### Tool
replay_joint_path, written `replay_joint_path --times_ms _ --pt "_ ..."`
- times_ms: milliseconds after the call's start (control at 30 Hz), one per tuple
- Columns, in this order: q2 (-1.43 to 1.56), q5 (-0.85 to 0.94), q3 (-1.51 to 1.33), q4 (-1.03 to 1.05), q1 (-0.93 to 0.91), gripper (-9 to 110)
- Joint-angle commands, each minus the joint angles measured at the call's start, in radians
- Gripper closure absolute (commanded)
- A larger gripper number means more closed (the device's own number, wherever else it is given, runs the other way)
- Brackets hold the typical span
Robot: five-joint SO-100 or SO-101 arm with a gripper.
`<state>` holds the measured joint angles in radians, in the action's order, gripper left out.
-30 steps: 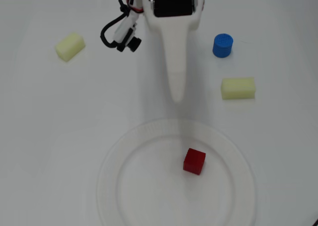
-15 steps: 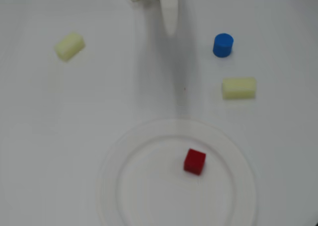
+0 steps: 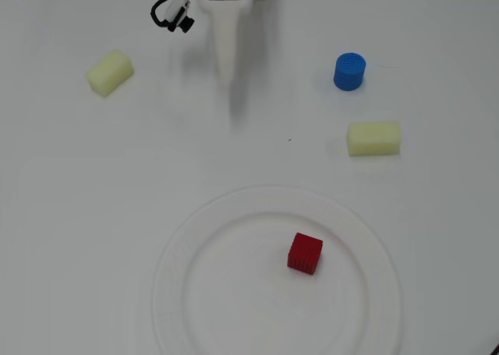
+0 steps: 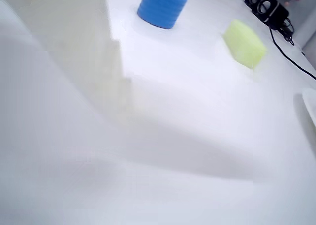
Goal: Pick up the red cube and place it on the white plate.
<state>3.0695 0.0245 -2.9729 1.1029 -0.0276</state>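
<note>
Gripper (image 3: pixel 226 74): well clear of white plate (image 3: pixel 195 238), empty by the look of it; jaw opening impossible to judge, blurred in both views. Red cube (image 3: pixel 305 253): resting on plate floor, right of plate centre. Risk: any return sweep across plate could knock cube off.

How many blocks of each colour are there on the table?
Red: 1, the red cube, lying on the white plate.
Blue: 1, the blue cylinder.
Yellow-green: 2, the left block and the right block in the overhead view.
Total: 4 blocks.
</note>
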Motion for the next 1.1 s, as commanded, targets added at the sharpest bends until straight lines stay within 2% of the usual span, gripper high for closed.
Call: replay_joint_path --times_ms 0,233,433,533,700,933,1067 --pt "0.034 -0.029 -0.005 0.026 0.066 79" --pt "0.11 0.002 -0.063 0.048 0.23 101" --pt "0.224 0.009 -0.133 0.072 0.158 101" --pt "0.379 0.014 -0.219 0.117 0.112 101" --pt "0.379 -0.127 -0.259 0.127 0.097 102" --pt "0.379 -0.037 -0.259 0.127 0.1 102" --pt "0.379 -0.043 -0.259 0.133 0.098 102"
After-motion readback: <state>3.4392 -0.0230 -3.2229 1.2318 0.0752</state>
